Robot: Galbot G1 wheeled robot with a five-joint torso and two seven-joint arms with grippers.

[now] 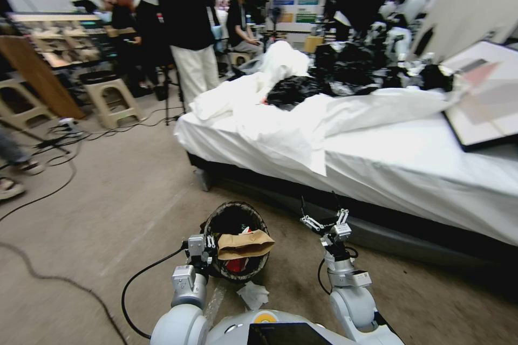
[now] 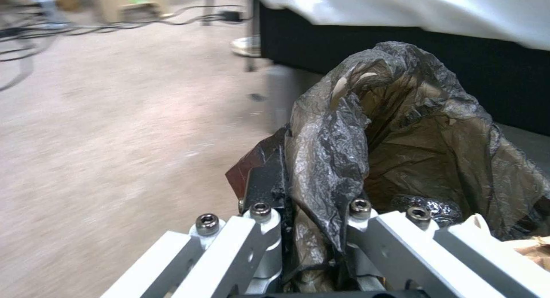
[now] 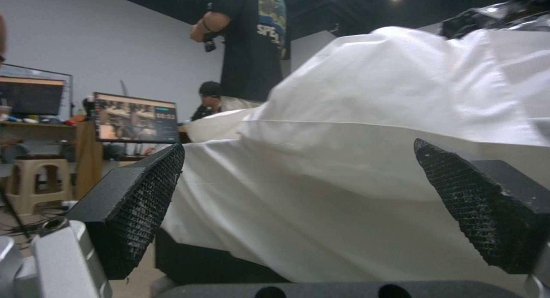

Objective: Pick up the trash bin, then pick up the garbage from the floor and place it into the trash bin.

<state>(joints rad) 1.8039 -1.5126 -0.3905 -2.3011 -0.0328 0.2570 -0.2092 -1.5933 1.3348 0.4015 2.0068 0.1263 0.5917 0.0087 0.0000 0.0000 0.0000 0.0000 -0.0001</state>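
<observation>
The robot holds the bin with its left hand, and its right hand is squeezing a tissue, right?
Not quite. The left gripper does hold the bin by its rim, but the right gripper is open and empty. The right wrist view shows its fingers spread apart. A tissue lies on the floor.

A tan carpeted floor (image 1: 118, 205) carries a low bed (image 1: 377, 172) draped in a white sheet, its dark base showing beneath the hem. On the mattress lie a rumpled white duvet (image 1: 302, 102), crumpled black plastic bags (image 1: 302, 89) and a large flat framed board (image 1: 485, 97) at the far right. Directly on the floor sit a crumpled white tissue (image 1: 252, 295) in the foreground, loose black cables (image 1: 59, 172) trailing across the left side, and beige plastic stools (image 1: 110, 99) beyond them.
</observation>
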